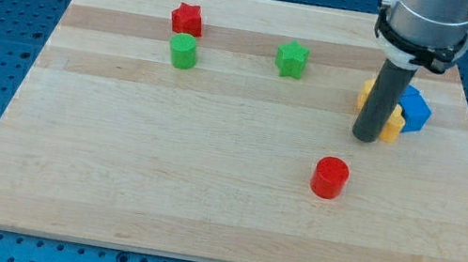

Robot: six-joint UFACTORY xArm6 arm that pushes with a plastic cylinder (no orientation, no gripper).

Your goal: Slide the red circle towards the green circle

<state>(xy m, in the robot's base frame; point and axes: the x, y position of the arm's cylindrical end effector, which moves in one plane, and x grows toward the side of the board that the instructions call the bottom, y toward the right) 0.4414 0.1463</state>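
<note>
Position decides it: my tip (367, 138) has no claw to open or close, and sits up-right of our small red circle block (330, 178) at lower centre-right of the wooden counter (201, 211); the green circle block (183, 51) lies far upper left.

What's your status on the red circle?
My tip beside yellow block, clear of red circle. Green circle far view's upper left. Path open.

Two red blocks, a red circle (330, 178) and a red star (187, 19), two green blocks, a green circle (183, 51) and a green star (292, 59), two blue blocks (415, 110), yellow blocks (394, 125) partly hidden, count unclear, one wooden board (158, 185), one rod
</note>
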